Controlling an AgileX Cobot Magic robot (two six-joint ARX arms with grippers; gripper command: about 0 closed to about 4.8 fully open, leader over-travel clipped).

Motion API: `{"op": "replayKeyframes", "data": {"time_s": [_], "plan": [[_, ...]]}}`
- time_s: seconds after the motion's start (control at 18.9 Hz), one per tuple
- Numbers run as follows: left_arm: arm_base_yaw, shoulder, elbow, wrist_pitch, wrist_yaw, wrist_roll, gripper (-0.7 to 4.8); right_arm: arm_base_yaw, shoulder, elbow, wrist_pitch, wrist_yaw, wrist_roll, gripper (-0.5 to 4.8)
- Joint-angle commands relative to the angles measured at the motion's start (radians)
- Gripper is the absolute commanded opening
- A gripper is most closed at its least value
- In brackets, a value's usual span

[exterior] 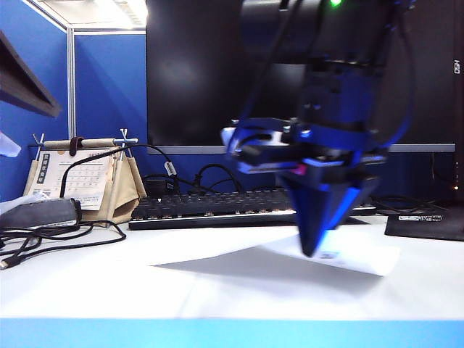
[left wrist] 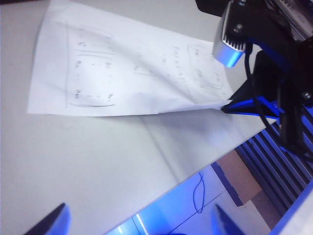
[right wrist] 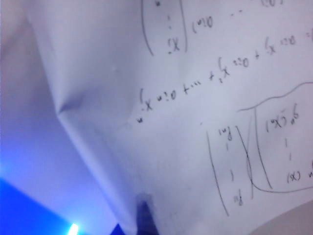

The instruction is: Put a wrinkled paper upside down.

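Exterior view: the wrinkled paper (exterior: pixel 275 264), lying mid-table, is pinched at its right corner by the clenched right gripper (exterior: pixel 313 250), release judged next, while the left gripper (left wrist: pixel 139 220) hovers released nearby.

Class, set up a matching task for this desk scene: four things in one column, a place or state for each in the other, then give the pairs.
1. wrinkled paper
2. right end effector
3. left end effector
4. keyboard

a. open, holding nothing, near the table edge
b. behind the sheet, below the monitor
c. one corner lifted off the table
d. shut on the sheet's corner

Pairs: 1-c, 2-d, 3-a, 4-b
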Motion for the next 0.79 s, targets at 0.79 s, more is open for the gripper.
{"op": "replayKeyframes", "data": {"time_s": [0.79], "plan": [[0.0, -0.023, 0.124, 0.106, -0.164, 0.039, 3.77, -0.019, -0.48, -0.098, 0.126, -0.008, 0.025, 1.9]]}}
